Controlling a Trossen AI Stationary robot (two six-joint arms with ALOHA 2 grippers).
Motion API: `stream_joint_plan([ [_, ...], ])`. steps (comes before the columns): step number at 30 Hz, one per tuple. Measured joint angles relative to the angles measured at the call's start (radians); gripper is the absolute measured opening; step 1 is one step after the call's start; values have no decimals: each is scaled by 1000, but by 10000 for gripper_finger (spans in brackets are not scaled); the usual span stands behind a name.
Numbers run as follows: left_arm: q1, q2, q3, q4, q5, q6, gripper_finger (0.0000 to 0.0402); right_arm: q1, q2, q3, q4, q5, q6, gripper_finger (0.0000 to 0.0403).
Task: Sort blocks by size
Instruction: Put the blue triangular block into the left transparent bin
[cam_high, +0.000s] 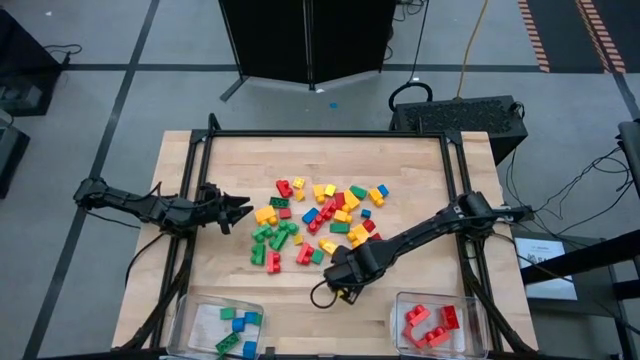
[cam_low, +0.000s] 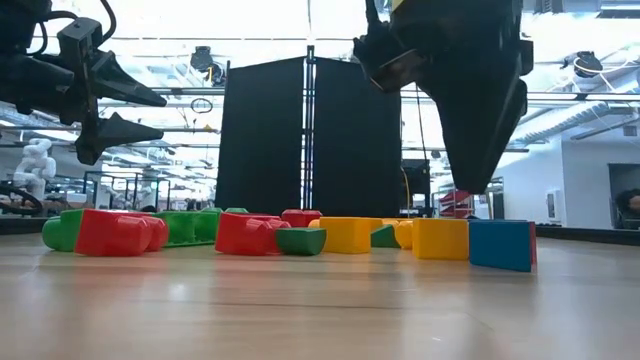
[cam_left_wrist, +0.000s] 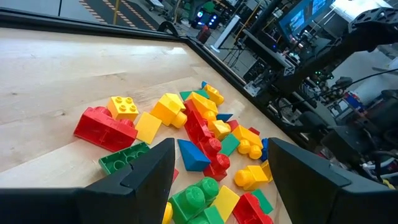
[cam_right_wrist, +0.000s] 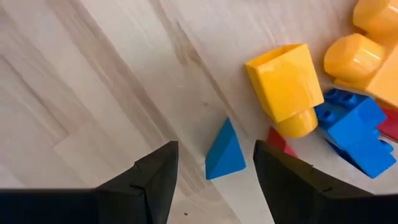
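Blocks (cam_high: 318, 222) without legible writing

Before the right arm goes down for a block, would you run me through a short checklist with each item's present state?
1. Right gripper open: ok, fingers apart.
2. Target between the fingers: ok, a small blue block lies in line with the gap.
3. Space around the target: ok, the yellow block lies apart from it.
4. Left gripper out of the way: ok, open at the pile's left edge.
5. Bins reachable: ok, both at the table's near edge.
6. Which bin suits this block: cannot tell.
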Motion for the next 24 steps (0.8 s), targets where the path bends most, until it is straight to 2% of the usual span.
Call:
stream_joint_plan([
  [17,0,0,0,0,2,6,255,17,44,0,-68,-21,48,205],
  [24,0,0,0,0,1,7,255,21,46,-89,46,-54,74,205],
])
